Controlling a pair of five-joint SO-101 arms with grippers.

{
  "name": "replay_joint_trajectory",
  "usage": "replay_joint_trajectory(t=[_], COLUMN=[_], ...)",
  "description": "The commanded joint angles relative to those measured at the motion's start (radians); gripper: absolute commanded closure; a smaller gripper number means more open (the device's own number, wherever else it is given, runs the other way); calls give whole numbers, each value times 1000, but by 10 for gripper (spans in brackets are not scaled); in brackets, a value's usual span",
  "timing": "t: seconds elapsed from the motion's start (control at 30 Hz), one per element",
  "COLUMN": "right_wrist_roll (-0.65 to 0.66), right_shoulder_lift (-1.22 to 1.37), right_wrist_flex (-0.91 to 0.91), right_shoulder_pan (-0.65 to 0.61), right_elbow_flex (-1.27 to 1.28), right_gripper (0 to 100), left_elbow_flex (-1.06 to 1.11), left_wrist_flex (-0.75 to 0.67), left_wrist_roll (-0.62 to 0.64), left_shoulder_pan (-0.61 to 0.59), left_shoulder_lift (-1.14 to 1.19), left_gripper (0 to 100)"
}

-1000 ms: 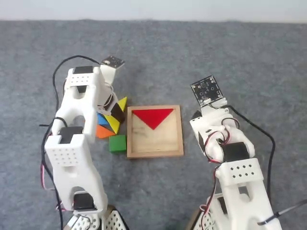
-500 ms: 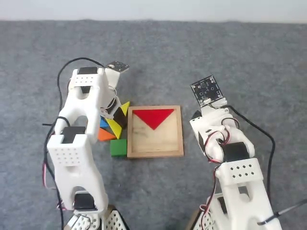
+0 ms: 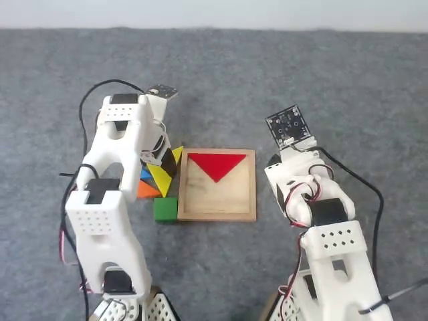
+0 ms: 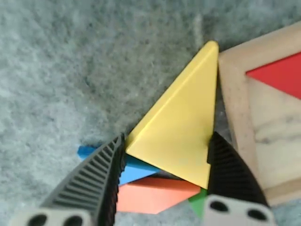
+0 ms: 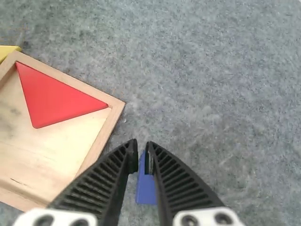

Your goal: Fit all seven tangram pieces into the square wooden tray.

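- Square wooden tray [image 3: 217, 217] lies flat on the grey carpet [image 3: 314, 73], between the two arms.
- Red triangle [image 3: 215, 164] sits inside the tray. Its long edge runs along the far rim and its point faces the tray's middle.
- The rest of the tray floor is bare wood.
- Loose pieces are heaped just off the tray's left rim, on the left arm's [image 3: 110, 170] side.
- Yellow triangle [image 4: 181, 125] is on top of the heap, with one long edge running close along the tray's left rim.
- Light blue piece [image 4: 136, 170] and orange piece [image 4: 150, 197] lie under the yellow triangle, on the side away from the tray.
- Green square [image 3: 165, 208] touches the tray's left rim at its near corner.
- Left gripper [image 4: 167, 141] is over the heap beside the tray. Its claw is spread wide, with one finger [image 4: 101, 174] at a corner of the yellow triangle and the other against the opposite edge, clasping it.
- Right gripper [image 5: 141, 143] hangs over the carpet just off the tray's right rim. Its claw is closed to a thin slit, and a dark blue piece [image 5: 145, 186] looks pinched edge-on in that slit.
- Right arm [image 3: 314, 200] stands on the tray's right side.
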Motion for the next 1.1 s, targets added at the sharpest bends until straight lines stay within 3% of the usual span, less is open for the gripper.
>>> replay_joint_trajectory(t=[0.0,0.57,0.9,1.07], right_wrist_roll=[-5,-5,-5,-5], right_shoulder_lift=[5,5,-1,-4], right_wrist_flex=[4,1,2,5], right_shoulder_pan=[16,16,18,18], right_elbow_flex=[-66,-66,-66,-66], right_gripper=[954,954,954,954], left_elbow_flex=[38,61,189,203], left_wrist_flex=[20,55,64,29], left_wrist_roll=[11,5,3,11], left_shoulder_pan=[18,20,80,52], left_shoulder_lift=[6,-5,-224,-247], left_gripper=[792,855,861,731])
